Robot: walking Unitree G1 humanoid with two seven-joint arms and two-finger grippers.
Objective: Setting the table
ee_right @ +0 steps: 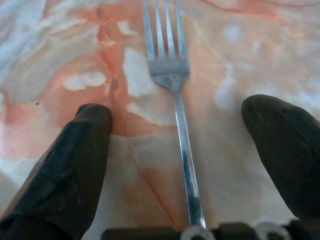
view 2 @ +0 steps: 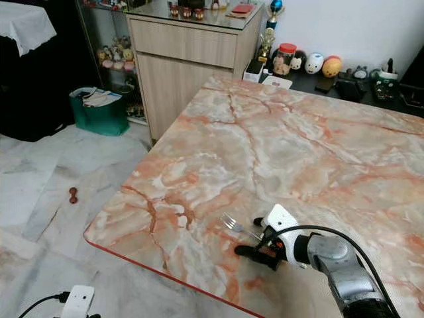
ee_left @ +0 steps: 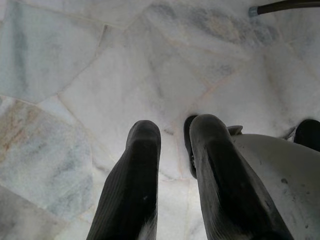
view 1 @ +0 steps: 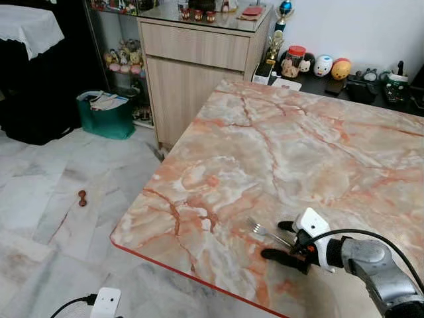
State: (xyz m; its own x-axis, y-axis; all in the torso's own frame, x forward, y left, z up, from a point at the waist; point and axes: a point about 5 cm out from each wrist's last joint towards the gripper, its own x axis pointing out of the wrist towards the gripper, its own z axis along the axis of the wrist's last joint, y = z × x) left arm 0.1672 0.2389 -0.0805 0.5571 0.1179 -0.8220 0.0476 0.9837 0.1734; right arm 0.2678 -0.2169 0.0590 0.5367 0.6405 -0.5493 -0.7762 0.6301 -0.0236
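Note:
A silver fork (view 1: 262,230) lies flat on the orange-veined marble table (view 1: 265,132), near its front edge, tines pointing away from my right arm. My right gripper (view 1: 274,239) is low over the table, open, one black finger on each side of the fork's handle. The right wrist view shows the fork (ee_right: 167,65) running straight between the two fingertips (ee_right: 92,125), with a gap on each side. My left gripper (ee_left: 170,145) hangs idle over the pale marble floor, its fingers close together with nothing between them.
The table's red-trimmed front edge (view 1: 172,268) runs just before the fork. A wooden cabinet (view 1: 192,59) stands at the far left corner, a green bin (view 1: 106,114) beside it. A small brown object (view 1: 82,197) lies on the floor. Figurines (view 1: 323,65) line a dark shelf behind.

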